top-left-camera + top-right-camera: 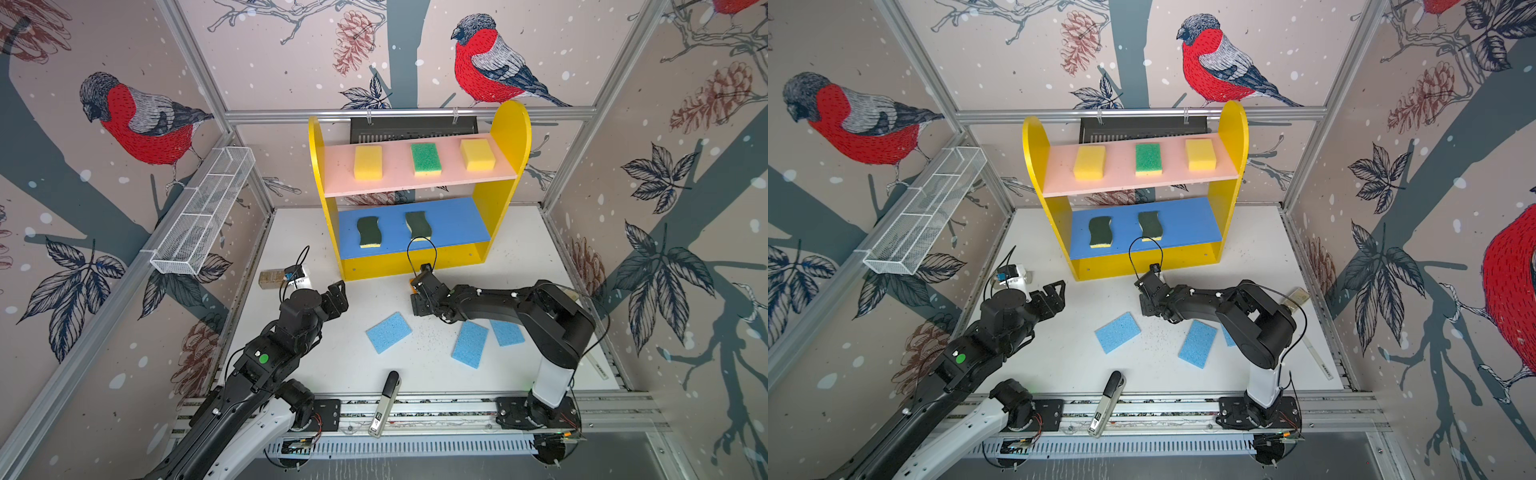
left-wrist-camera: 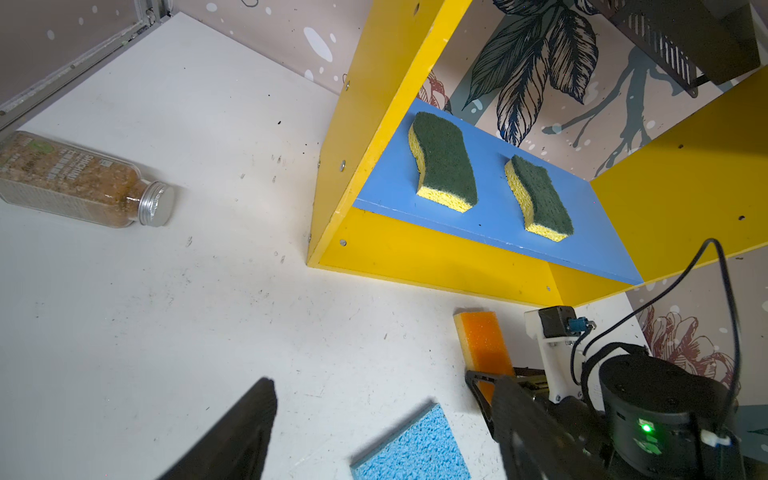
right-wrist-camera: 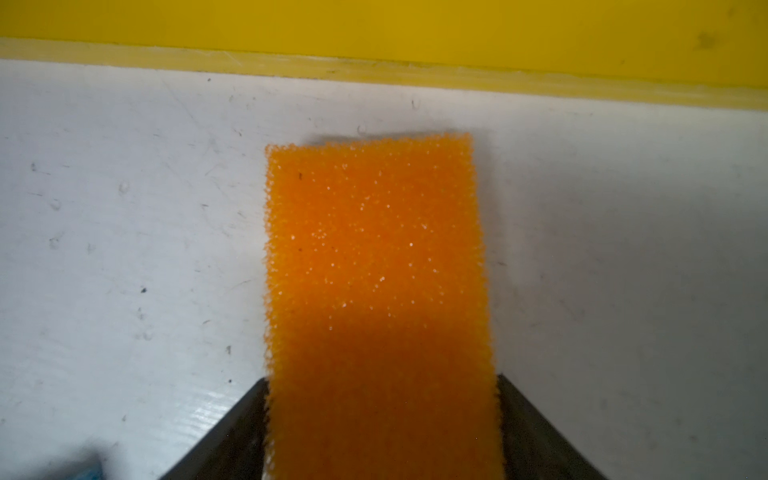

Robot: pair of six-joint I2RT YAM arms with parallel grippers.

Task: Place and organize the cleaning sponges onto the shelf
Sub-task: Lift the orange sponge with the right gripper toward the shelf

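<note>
Nearest us, three light blue sponges [image 1: 388, 332] lie loose on the counter [image 1: 332, 365]. The left gripper [image 1: 340, 293] hangs empty, jaws spread. The right gripper [image 3: 382, 380] has its jaws against the sides of the orange-topped sponge [image 3: 374, 249], which lies flat just before the shelf [image 1: 509, 137]; it's not pinched yet. Farther back, the dark green pair [image 1: 368, 232] sits on the blue board [image 1: 457, 224], and the yellow blocks [image 1: 368, 163] and green-topped sponge [image 1: 424, 158] on the pink board [image 1: 395, 183]. We reckon five down, four left.

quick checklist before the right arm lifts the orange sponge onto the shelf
1. Orange-topped sponge lies between the jaws of the right gripper: ok.
2. Jaws clamped firmly on it: not ok.
3. Free room on the blue lower board beside the dark green sponges: ok.
4. Left gripper open, empty, off to the side: ok.
5. All sponges shelved: not ok, three light blue sponges lie on the table.
</note>
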